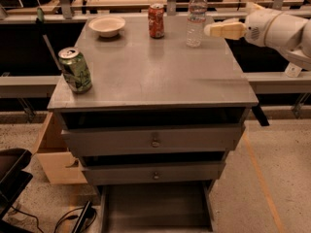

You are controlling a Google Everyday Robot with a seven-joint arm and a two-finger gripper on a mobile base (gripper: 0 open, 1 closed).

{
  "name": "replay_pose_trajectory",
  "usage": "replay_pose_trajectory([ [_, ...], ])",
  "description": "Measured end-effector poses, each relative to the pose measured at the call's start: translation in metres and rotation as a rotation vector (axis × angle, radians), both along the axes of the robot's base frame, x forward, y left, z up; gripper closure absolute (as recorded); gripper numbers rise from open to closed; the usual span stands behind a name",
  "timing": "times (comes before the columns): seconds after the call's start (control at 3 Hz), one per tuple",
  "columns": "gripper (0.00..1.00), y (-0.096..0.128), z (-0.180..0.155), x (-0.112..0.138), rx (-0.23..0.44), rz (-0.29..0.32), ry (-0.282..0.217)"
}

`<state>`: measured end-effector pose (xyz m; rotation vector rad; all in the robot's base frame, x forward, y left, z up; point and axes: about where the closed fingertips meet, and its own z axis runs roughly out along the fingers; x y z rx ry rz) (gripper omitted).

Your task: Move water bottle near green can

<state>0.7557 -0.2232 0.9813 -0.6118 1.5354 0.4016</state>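
Water bottle [196, 18] stands upright at 1 o'clock on table [160, 76]; green can [75, 70] at 9 o'clock. Gripper [210, 30] just beside water bottle, at its 3 o'clock; opening cannot be told.

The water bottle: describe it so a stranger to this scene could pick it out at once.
On top of the grey drawer cabinet, along the far edge, stand a white bowl, a red can and, rightmost, the water bottle, with the gripper to its right. It alone is clear, white-capped and the tallest thing there.
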Motion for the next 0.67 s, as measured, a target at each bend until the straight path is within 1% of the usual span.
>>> replay_pose_trajectory([
  [0.33,0.0,0.011,-0.007,0.042,-0.01,0.008,-0.008],
  [0.67,0.0,0.022,-0.014,0.075,-0.008,0.021,0.004],
])
